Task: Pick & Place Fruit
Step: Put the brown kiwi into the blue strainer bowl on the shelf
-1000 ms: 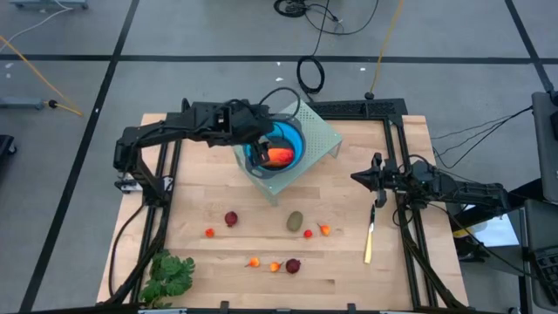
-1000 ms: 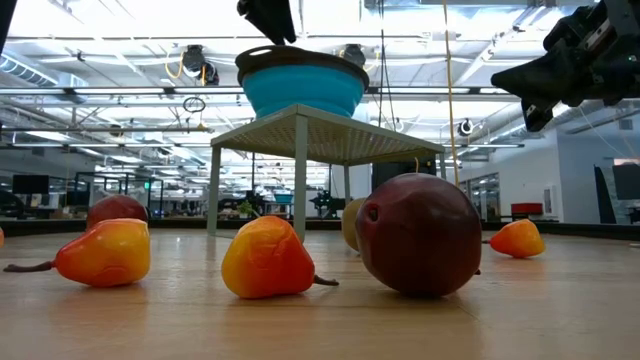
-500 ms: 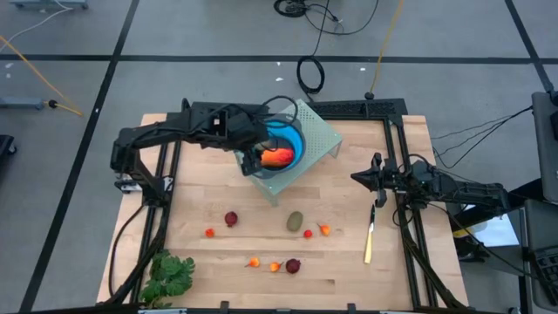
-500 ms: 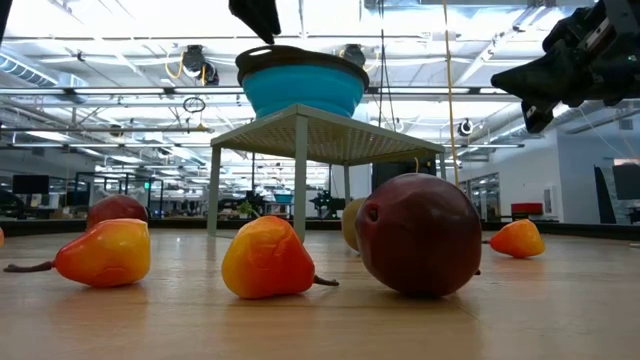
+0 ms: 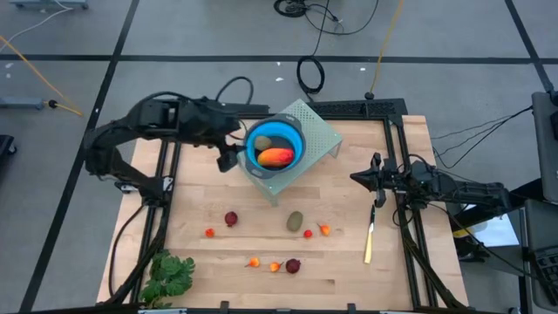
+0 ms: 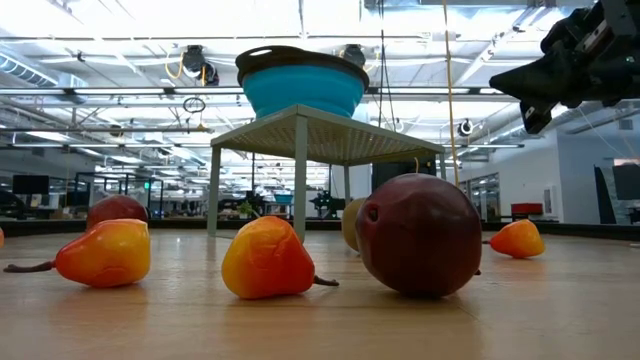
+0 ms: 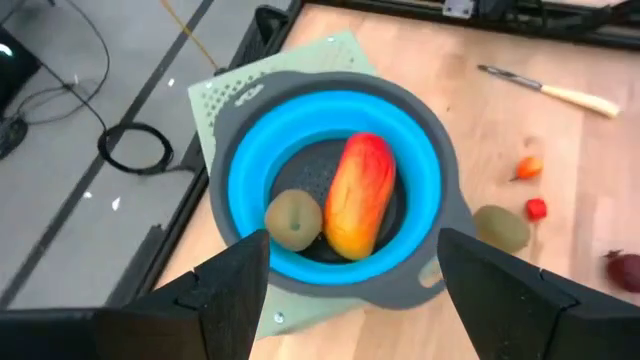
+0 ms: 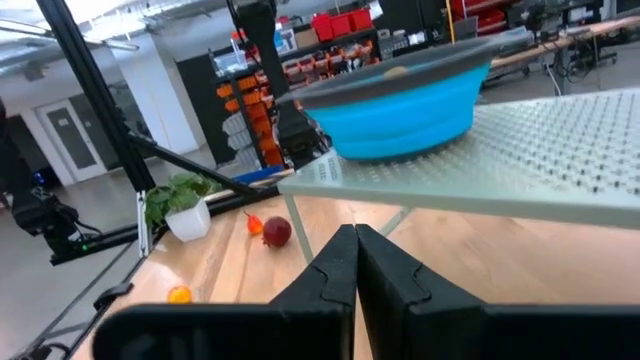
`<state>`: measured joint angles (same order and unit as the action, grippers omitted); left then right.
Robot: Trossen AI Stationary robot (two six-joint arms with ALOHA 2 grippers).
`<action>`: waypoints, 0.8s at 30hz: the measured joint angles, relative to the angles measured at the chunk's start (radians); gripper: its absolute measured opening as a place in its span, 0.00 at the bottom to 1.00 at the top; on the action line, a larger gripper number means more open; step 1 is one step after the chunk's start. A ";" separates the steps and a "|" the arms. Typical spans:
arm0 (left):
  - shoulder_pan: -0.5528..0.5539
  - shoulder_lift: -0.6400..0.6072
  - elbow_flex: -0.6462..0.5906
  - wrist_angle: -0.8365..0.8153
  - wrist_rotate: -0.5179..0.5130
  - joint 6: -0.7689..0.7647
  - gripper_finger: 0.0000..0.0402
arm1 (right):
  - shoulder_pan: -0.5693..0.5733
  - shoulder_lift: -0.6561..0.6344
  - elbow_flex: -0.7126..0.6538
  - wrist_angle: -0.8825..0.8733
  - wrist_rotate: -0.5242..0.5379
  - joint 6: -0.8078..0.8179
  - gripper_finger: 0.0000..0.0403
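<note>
Fruit looked like small hard plastic toys: light, smooth, rounded, likely to roll or slip, so best pinched across the middle. Long orange-red piece (image 5: 275, 157) and one oval brown-green piece (image 5: 262, 143) lay in the blue bowl (image 5: 295, 136) on the raised perforated stand (image 5: 321, 131), upper centre. Left gripper (image 5: 228, 153) hung empty, fingers apart, just left of the bowl. Remaining oval (image 5: 296, 221), dark red balls (image 5: 231, 218) and tiny ones lay lower centre, well apart from it. Right gripper (image 5: 358, 176) was closed, idle at right.
</note>
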<state>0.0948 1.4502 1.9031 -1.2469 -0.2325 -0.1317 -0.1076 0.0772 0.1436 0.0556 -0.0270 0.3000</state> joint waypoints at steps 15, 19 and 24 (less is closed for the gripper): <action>-0.082 -0.149 -0.244 0.019 -0.117 -0.141 0.68 | 0.000 0.127 0.000 0.179 -0.025 0.021 0.00; -0.106 -0.191 -0.311 0.031 -0.136 -0.172 0.60 | 0.001 0.191 0.000 0.239 -0.053 0.024 0.00; -0.135 -0.257 -0.398 0.081 -0.136 -0.213 0.47 | 0.005 0.272 0.000 0.347 -0.056 0.020 0.00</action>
<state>-0.0398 1.1928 1.5050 -1.1656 -0.3682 -0.3448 -0.1031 0.3497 0.1436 0.4027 -0.0830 0.3197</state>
